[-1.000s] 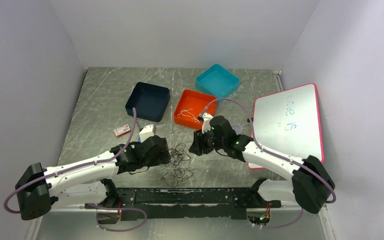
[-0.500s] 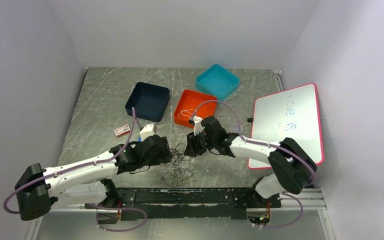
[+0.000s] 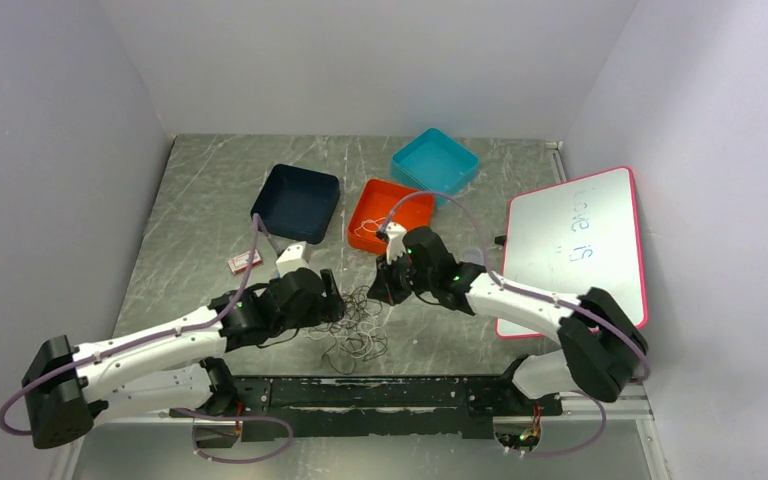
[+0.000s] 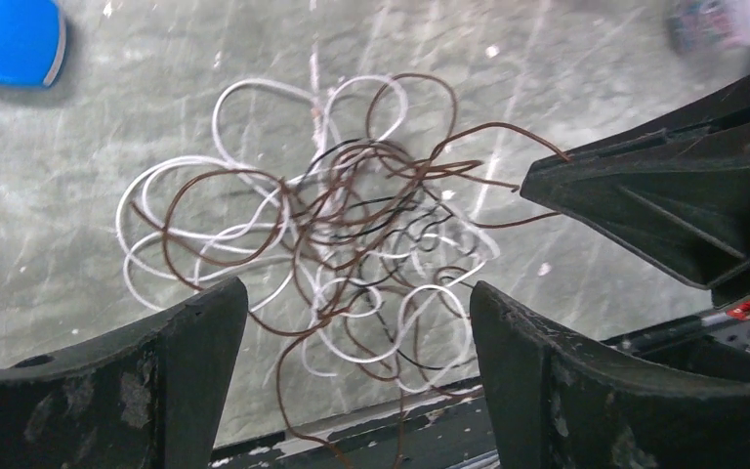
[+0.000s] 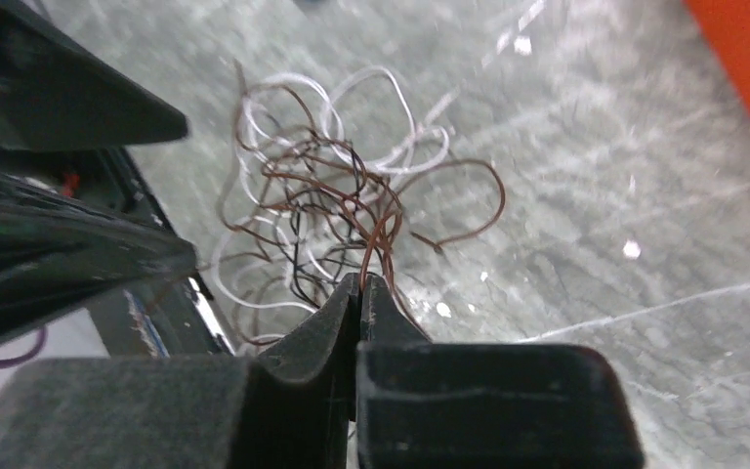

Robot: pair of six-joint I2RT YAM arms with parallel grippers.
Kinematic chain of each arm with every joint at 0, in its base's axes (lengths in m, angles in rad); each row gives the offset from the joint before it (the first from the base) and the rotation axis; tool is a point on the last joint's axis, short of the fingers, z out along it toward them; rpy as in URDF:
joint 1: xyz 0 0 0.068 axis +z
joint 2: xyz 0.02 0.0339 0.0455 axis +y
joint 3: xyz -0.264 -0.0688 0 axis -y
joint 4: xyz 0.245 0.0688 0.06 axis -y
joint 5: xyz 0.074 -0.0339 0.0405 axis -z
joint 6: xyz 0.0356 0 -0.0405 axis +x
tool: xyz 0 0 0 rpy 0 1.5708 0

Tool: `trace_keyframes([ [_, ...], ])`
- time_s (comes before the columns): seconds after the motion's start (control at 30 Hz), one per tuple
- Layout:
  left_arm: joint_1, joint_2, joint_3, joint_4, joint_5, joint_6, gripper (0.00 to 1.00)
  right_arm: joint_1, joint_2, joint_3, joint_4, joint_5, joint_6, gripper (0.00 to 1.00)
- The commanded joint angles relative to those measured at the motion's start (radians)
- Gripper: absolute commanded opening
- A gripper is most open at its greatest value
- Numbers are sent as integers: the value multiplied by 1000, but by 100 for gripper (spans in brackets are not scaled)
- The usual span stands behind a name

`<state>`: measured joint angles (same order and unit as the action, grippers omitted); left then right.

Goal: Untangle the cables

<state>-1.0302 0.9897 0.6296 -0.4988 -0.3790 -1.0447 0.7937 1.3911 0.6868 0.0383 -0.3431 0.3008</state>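
Observation:
The cables (image 3: 356, 322) lie in one tangle of thin white, brown and black loops on the table's near middle. My left gripper (image 3: 334, 306) is open at the tangle's left edge. In the left wrist view its fingers (image 4: 187, 363) stand wide apart over the cables (image 4: 352, 256), holding nothing. My right gripper (image 3: 384, 292) is at the tangle's right edge. In the right wrist view it (image 5: 361, 280) is shut on a brown cable loop (image 5: 379, 234) that rises from the tangle (image 5: 312, 186). The right gripper's black body also shows in the left wrist view (image 4: 666, 207).
Behind the tangle stand a navy tray (image 3: 296, 203), an orange tray (image 3: 407, 205) with a thin white wire in it, and a teal tray (image 3: 435, 160). A pink-rimmed whiteboard (image 3: 575, 245) lies at the right. A small red-and-white box (image 3: 245, 262) lies at the left. The black base rail (image 3: 380, 392) runs along the near edge.
My right gripper has closed at the tangle's right edge. My left arm has shifted slightly forward. The tangle lies in the same place.

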Motion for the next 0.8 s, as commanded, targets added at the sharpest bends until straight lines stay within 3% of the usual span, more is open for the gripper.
trace_keyframes([
  [0.0, 1, -80, -15, 141, -39, 119, 89, 6, -115, 93, -89, 27, -22, 0],
  [0.37, 1, -224, -25, 484, 4, 502, 93, 7, -265, 249, -252, -4, 76, 0],
  [0.77, 1, -139, -45, 717, 106, 653, 96, 6, -245, 411, -281, -30, 210, 0],
])
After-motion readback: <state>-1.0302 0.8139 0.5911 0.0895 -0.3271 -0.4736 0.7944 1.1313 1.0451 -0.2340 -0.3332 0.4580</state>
